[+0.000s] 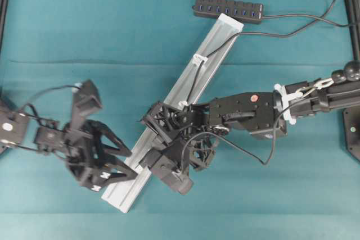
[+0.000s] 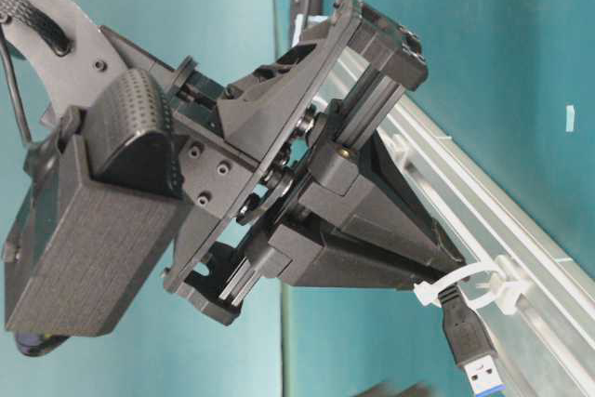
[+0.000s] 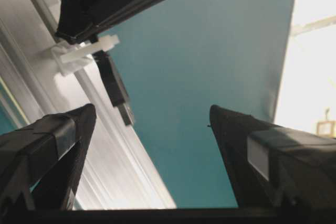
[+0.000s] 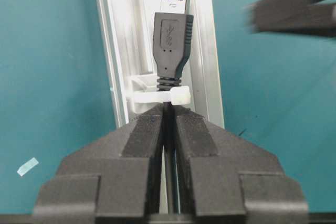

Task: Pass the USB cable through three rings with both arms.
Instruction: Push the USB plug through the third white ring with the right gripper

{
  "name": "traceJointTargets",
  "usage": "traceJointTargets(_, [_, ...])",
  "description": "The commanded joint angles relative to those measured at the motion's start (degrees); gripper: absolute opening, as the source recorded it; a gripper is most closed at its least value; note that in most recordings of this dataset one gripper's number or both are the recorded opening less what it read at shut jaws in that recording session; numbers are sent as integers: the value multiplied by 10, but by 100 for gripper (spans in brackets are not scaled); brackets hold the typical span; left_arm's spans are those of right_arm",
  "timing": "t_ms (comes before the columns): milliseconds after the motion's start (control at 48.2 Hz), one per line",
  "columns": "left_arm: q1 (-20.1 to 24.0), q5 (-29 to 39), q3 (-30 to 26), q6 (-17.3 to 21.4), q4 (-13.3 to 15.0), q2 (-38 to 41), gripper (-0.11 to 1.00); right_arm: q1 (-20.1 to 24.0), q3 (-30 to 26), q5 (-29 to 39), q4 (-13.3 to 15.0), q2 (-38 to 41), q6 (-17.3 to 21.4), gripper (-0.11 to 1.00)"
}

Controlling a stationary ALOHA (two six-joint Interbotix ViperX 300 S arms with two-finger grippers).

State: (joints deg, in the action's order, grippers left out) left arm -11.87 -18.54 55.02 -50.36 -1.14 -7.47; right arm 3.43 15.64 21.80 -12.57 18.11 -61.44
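Overhead view: silver rail (image 1: pixel 185 105) lies diagonally on teal table (image 1: pixel 112 32); black hub (image 1: pixel 229 9) at its upper end. USB cable (image 1: pixel 194 82) runs from upper right, through upper ring (image 1: pixel 199 59), down along rail to middle ring (image 1: pixel 183 104). Right gripper (image 1: pixel 153 121) sits over rail just below that ring. Left gripper (image 1: pixel 125 164) is beside rail's lower end, fingers spread wide, nothing between them.

Table-level view: right gripper's (image 2: pixel 446 262) fingers (image 2: pixel 390 230) are pressed together at a white ring (image 2: pixel 474 285); the USB plug (image 2: pixel 474 346) hangs past it.

Left wrist view: both fingers (image 3: pixel 58 140) stand far apart, holding nothing; plug (image 3: pixel 118 90) w/ ring (image 3: pixel 79 56) seen ahead.

Right wrist view: fingers (image 4: pixel 144 135) are clamped on the cable just behind ring (image 4: pixel 163 97); plug (image 4: pixel 173 35) already through, over rail (image 4: pixel 118 40).
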Motion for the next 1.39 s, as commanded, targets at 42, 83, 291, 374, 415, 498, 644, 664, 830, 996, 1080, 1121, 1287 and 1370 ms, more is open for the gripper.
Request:
traceJointTargets(42, [9,-20,-21,1,-2,60,94,3,-6,-4,-2,2,5,8])
traceJointTargets(83, [10,-24,-24,1,-2,64,94,3,-6,-4,-2,2,5,8])
traceJointTargets(291, [10,-44,-25,1,-2,69,94,3,-6,-4,-2,2,5,8])
traceJointTargets(374, [10,-44,-24,1,-2,69,92,3,-6,-4,-2,2,5,8])
traceJointTargets(415, [10,-44,-24,1,-2,69,91,3,-6,-4,-2,2,5,8])
traceJointTargets(498, [10,-44,-25,2,-2,69,87,1,-6,-4,-2,2,5,8])
traceJointTargets(644, [10,-45,-26,2,-2,69,72,0,-6,-4,-2,2,4,8])
traceJointTargets(664, [10,-46,-27,2,-2,69,67,-1,-6,-4,-2,2,4,8])
traceJointTargets(830, [10,-50,-34,4,-2,69,24,-2,-6,-1,-2,2,4,8])
traceJointTargets(996, [10,-50,-38,4,-2,71,12,-4,-5,-1,-2,2,4,8])
traceJointTargets(1080, [10,-50,-38,4,-2,71,12,-4,-5,-1,-2,2,4,8])
traceJointTargets(1121, [10,-50,-38,4,-2,71,12,-4,-5,-1,-2,2,4,8])
traceJointTargets(1287, [10,-50,-38,4,-2,71,12,-4,-4,-4,-2,2,4,8])
traceJointTargets(1370, [10,-50,-38,4,-2,71,12,-5,-4,-4,-2,2,4,8])
